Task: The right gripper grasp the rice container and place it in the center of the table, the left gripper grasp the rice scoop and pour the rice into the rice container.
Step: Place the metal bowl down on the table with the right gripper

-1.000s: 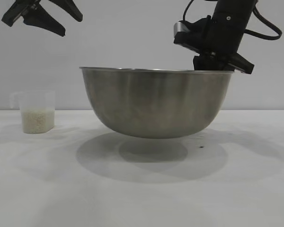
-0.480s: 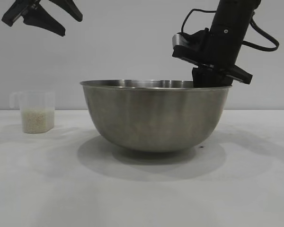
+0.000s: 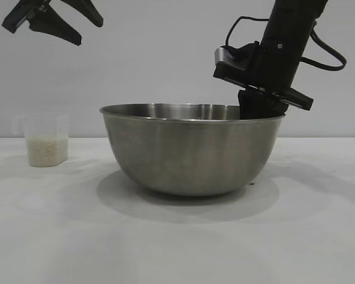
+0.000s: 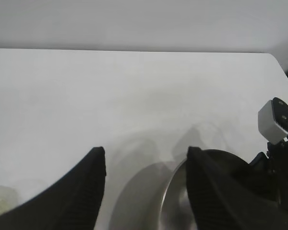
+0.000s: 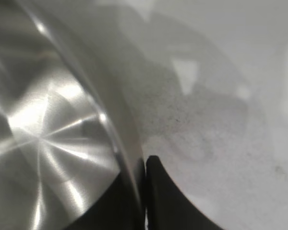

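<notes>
Rice container (image 3: 192, 151): large round stainless-steel bowl, brushed and dully reflective, thin rolled rim, wall curving down to a small flat base. It is sitting on the table (image 3: 177, 236) about midway between the left and right edges, casting a soft round shadow. In the right wrist view the bowl's inside (image 5: 43, 129) is showing radial streaks of glare.

Table: plain white, matte, flat; a tiny dark speck is lying just right of the bowl's base.

Rice scoop (image 3: 43, 139): small translucent plastic cup, slightly tapered, with a little handle near its rim on the side toward the table's left edge. It is standing upright well apart from the bowl, toward the left edge. Rice (image 3: 46, 151) (small white grains) is filling roughly its lower half. No readable print is showing on the cup, bowl or arms.

Right gripper (image 3: 261, 107): black arm leaning down from the upper right, looped cable trailing behind, fingertips dipping at the bowl's right-hand rim. In the right wrist view the two dark fingers (image 5: 159, 191) are pinching the rim, one inside, one outside, so it is clenched on the bowl's wall.

Left gripper (image 3: 52, 19): hanging high above the table's left part, over the scoop, touching nothing. Its two pointed black fingers (image 4: 79, 191) are partly open.
</notes>
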